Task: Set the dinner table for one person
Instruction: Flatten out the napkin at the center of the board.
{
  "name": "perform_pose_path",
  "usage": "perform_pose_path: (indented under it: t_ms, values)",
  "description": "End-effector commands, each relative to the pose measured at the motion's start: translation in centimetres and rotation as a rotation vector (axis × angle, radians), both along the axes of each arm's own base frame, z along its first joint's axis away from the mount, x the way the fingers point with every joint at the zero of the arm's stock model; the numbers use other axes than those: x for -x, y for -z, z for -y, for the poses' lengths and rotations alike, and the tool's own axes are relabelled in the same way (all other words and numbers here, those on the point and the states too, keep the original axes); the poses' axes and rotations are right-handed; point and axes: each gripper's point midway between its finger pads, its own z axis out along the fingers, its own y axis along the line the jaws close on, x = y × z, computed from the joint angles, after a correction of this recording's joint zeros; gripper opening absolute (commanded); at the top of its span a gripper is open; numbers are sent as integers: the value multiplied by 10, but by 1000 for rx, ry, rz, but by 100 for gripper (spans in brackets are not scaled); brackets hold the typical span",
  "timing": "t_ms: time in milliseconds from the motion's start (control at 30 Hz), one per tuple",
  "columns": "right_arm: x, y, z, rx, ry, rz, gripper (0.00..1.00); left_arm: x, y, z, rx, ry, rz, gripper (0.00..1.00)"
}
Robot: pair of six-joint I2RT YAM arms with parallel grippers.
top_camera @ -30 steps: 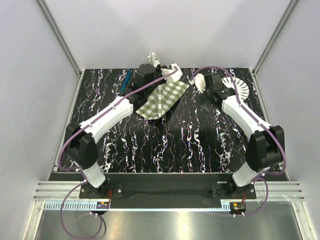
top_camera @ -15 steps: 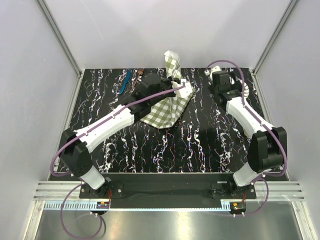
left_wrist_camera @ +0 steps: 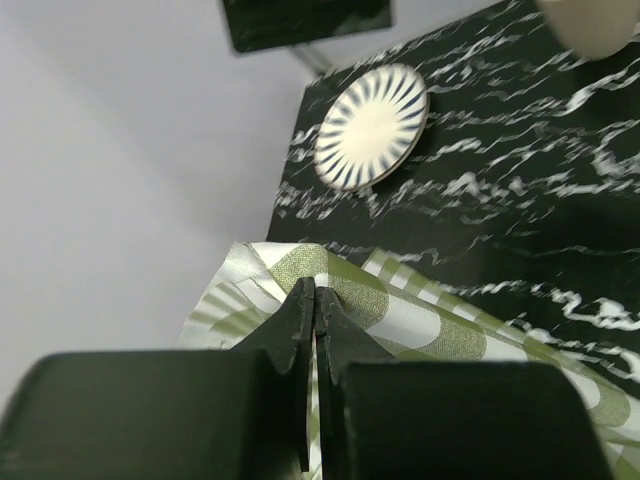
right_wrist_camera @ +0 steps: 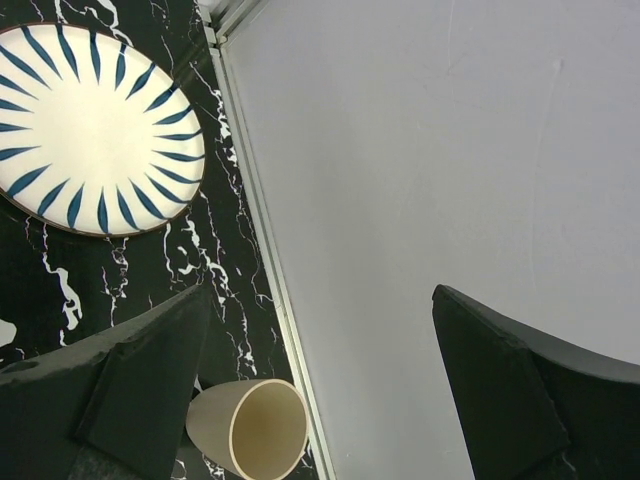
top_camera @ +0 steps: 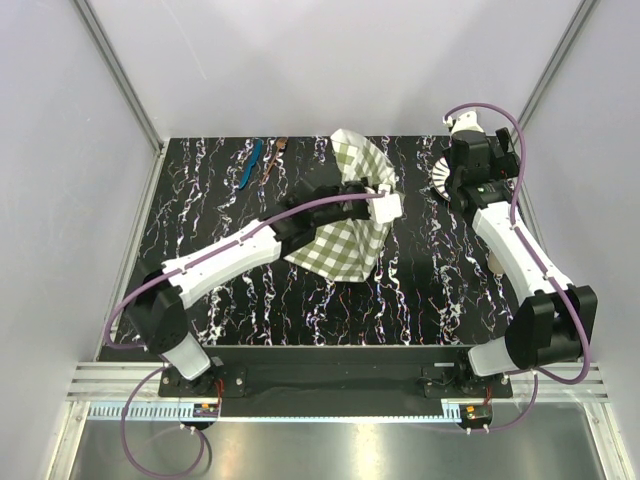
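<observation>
The dinner table (top_camera: 300,300) is a black tabletop with white veins. My left gripper (top_camera: 388,204) is shut on the edge of a green-and-white checked cloth (top_camera: 350,235) and holds it up over the middle back of the table; the cloth hangs to the tabletop. In the left wrist view the fingers (left_wrist_camera: 300,320) pinch the cloth (left_wrist_camera: 430,325). My right gripper (top_camera: 478,150) is open and empty, raised at the back right above a white plate with blue rays (top_camera: 439,178). The right wrist view shows the gripper (right_wrist_camera: 320,300), the plate (right_wrist_camera: 90,130) and a beige cup (right_wrist_camera: 250,428) standing upright.
The cup (top_camera: 493,265) stands by the table's right edge, next to the right arm. A blue utensil (top_camera: 250,165) and a brown one (top_camera: 279,152) lie at the back left. White walls with metal rails enclose the table on three sides. The plate (left_wrist_camera: 372,125) lies beyond the cloth.
My left gripper has carried the cloth to the right and nearer, and it now hangs spread wider. My right gripper has swung up to the back right corner.
</observation>
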Motion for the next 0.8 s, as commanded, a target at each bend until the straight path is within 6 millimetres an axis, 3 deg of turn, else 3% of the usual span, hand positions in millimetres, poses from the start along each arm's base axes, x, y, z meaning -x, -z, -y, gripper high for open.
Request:
perform_pose_path:
  t_ms: [0,33,67,100,133,167,333,500,567,600,667,700,733,767]
  values:
    - [4,-31,1,-10,10,99,99,28,-27,38,115,168,30,0]
    - [5,-35,2,-6,13,103,100,32,-23,43,107,189,32,0]
    - [5,-36,2,-3,15,103,100,38,-14,51,92,225,25,10]
    - [6,-39,2,0,16,108,100,45,-11,58,83,256,31,30]
    - [6,-40,3,5,16,106,100,48,-6,63,76,274,24,80]
    - [6,-42,2,6,12,108,100,49,-3,66,74,279,24,97]
    - [6,-43,2,5,6,109,100,39,-2,77,90,245,-6,99]
    - [4,-28,-4,-7,-45,53,100,10,3,57,66,87,31,99]
    - [7,-18,-11,-9,-101,-8,100,-7,-1,35,47,2,43,99]
    - [5,-6,-20,-21,-167,-47,100,-22,11,15,6,-58,36,99]
    - [13,4,-33,-2,-254,-114,100,-40,12,-20,-37,-151,36,99]
    - [14,20,-48,-7,-350,-175,99,-55,36,-51,-116,-215,9,99]
    - [17,25,-54,34,-400,-212,98,-60,33,-71,-128,-250,19,99]
    - [24,39,-70,42,-487,-261,98,-69,52,-102,-219,-282,1,99]
